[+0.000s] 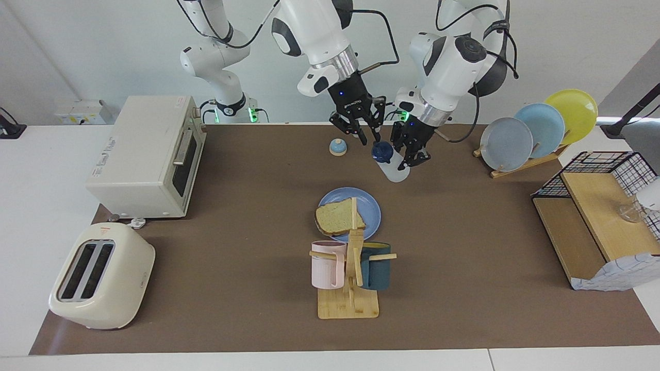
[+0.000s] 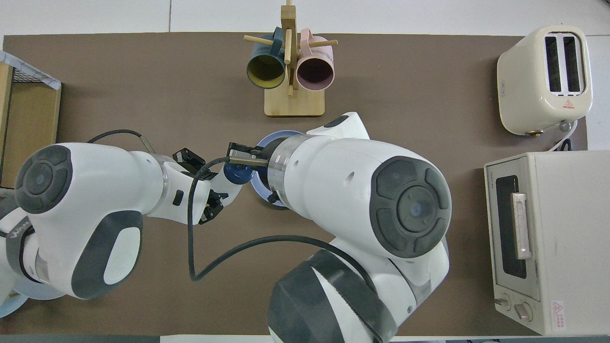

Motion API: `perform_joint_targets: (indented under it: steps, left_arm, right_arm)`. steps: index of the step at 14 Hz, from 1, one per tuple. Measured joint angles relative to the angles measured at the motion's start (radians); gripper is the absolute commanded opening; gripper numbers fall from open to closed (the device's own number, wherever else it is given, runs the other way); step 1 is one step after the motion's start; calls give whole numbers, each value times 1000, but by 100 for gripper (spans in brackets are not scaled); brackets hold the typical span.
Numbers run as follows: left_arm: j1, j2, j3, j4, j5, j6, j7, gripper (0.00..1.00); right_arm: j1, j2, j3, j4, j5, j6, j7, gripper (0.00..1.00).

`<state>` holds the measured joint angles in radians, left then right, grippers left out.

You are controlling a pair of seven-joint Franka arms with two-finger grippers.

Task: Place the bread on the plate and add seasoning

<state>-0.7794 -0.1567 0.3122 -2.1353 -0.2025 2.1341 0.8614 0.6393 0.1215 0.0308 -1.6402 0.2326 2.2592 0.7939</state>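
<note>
Bread lies flat on the blue plate at the centre of the facing view, just above the mug tree. Higher up, the left gripper clamps the seasoning bottle by its translucent body, tilted in the air. The right gripper spreads its fingers around the bottle's navy cap; contact is unclear. Beside them the small bell stands on the mat.

One camera is looking down from high across the table, facing the robots. The other is looking steeply down from above their end, much nearer. Both are sharing the mug rack.
</note>
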Motion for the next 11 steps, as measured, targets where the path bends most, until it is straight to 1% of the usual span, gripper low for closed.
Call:
perform_joint_targets:
  steps: [4, 5, 6, 7, 8, 11]
  left_arm:
    - [0, 0, -1, 0, -1, 0, 2, 0]
    - [0, 0, -1, 0, -1, 0, 2, 0]
    - [0, 0, -1, 0, -2, 0, 2, 0]
    - [0, 0, -1, 0, -2, 0, 2, 0]
    - [0, 0, -1, 0, -2, 0, 3, 0]
    - [1, 0, 0, 0, -2, 0, 3, 0]
  right_arm:
    - [10, 3, 0, -8, 0, 0, 0, 29]
    - [14, 3, 0, -9, 0, 0, 0, 26]
    - [18, 4, 1, -9, 0, 0, 0, 20]
    - [21, 4, 1, -9, 0, 0, 0, 11]
    - [22, 4, 1, -9, 0, 0, 0, 0]
    - [22, 4, -1, -9, -1, 0, 0, 0]
